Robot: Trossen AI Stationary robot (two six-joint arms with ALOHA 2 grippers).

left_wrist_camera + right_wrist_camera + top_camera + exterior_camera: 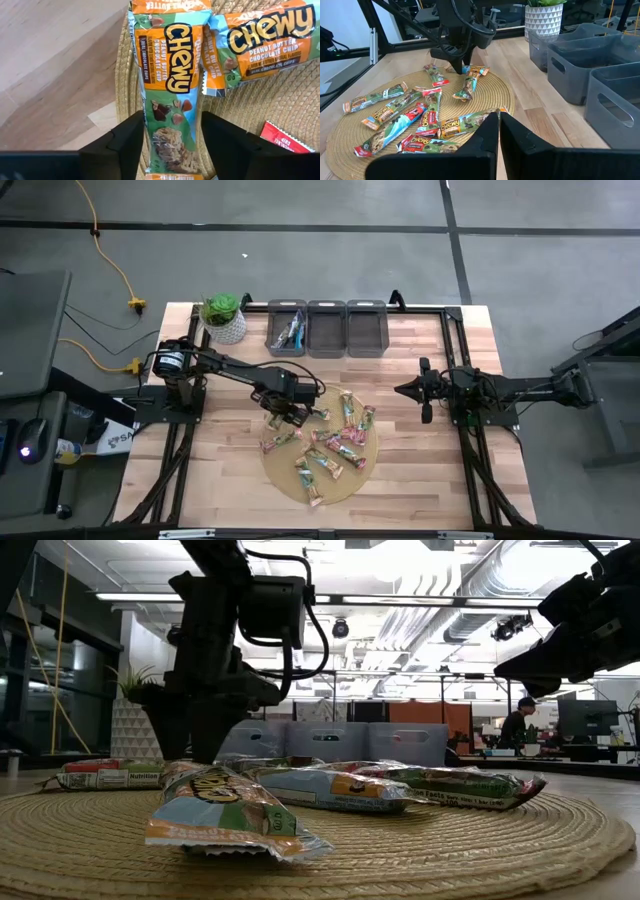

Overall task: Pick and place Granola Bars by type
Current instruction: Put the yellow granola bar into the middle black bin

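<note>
Fingers (127,145) of the left gripper (283,412) stand spread on either side of a green-and-orange foil-wrapped peanut butter chocolate chip granola bar (172,95), which lies lengthwise between them on the round woven straw mat (260,100), near the mat's rim toward the table's back-left; they do not yet pinch it. A second bar of the same kind (262,37) lies just beside it, their wrapper ends touching or overlapping, so a closing grasp could drag that neighbour along or catch its crimped edge. The foil looks slick and the bar thin and flat, so the fingers may slide off or scrape the mat instead of lifting. The remaining granola bars (335,448), green, tan and red, lie scattered over the mat. Three grey plastic bins (327,328) wait at the table's back edge; a loosely held bar could drop short of them. The right gripper (425,391), fingers pressed together, hangs idle near the table's right edge.
</note>
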